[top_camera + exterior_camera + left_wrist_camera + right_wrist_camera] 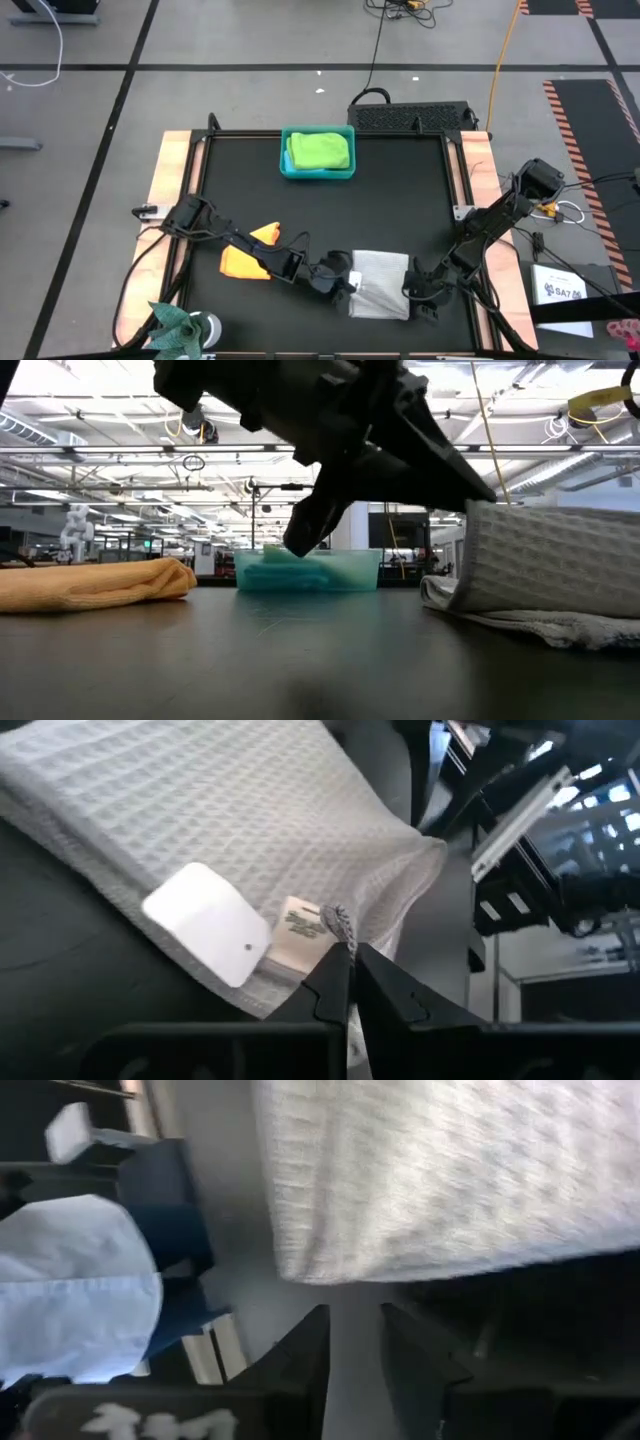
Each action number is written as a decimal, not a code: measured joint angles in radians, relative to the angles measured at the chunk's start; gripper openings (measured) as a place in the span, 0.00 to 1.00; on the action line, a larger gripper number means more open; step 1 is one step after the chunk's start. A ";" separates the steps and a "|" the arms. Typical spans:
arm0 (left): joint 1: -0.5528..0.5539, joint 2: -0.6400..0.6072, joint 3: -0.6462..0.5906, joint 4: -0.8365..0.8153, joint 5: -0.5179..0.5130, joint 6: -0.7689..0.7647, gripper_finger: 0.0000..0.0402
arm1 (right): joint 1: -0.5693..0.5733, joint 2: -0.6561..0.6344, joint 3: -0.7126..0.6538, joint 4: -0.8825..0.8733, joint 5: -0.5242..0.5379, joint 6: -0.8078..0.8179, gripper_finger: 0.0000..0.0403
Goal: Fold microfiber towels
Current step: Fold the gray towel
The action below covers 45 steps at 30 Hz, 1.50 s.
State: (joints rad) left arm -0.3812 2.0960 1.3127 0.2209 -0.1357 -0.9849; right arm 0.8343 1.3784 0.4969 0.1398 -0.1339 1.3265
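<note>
Light grey towel (381, 283) lying folded on the black worktop (400, 190), toward its near edge and well in front of the teal bin (318, 173). White tags (213, 924) showing at one folded edge of the grey towel. Left gripper (347, 284) at the grey towel's left edge, fingers nearly pressed together around a thin corner of the cloth. Right gripper (418, 297) at the grey towel's right edge, fingers (303, 1355) slightly spread with a clear gap between, just off the cloth's edge and holding nothing. Orange-yellow towel (250, 255) bunched to the left of the grey towel, partly under the left arm. Lime green towel (320, 149) heaped inside the teal bin, with a strip of light blue cloth (310, 171) beneath it. Person in a light blue shirt (75, 1290) standing beyond the worktop, past the grey towel's edge in the right wrist view.
</note>
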 joint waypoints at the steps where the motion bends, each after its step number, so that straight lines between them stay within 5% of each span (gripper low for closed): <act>1: -0.001 -0.002 0.003 0.001 0.001 0.020 0.04 | -0.003 -0.009 0.000 0.009 -0.004 -0.008 0.21; 8: -0.001 -0.058 0.061 -0.029 0.041 0.157 0.03 | -0.010 -0.063 0.001 -0.037 -0.007 -0.036 0.23; 14: -0.019 -0.101 0.138 -0.244 0.021 0.263 0.02 | -0.034 -0.086 0.000 -0.063 -0.005 -0.086 0.23; 23: -0.046 -0.079 0.164 -0.308 -0.092 0.267 0.06 | -0.070 -0.126 0.001 -0.071 -0.007 -0.140 0.23; 30: -0.042 -0.020 0.163 -0.276 -0.077 0.246 0.06 | -0.069 -0.129 0.001 -0.086 -0.040 -0.132 0.23; 45: 0.007 -0.019 0.163 -0.288 -0.022 0.155 0.44 | -0.116 -0.129 0.001 -0.111 -0.053 -0.168 0.23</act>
State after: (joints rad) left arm -0.3744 2.0766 1.4754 -0.0673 -0.1582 -0.8300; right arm 0.7186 1.2495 0.4976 0.0291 -0.1871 1.1589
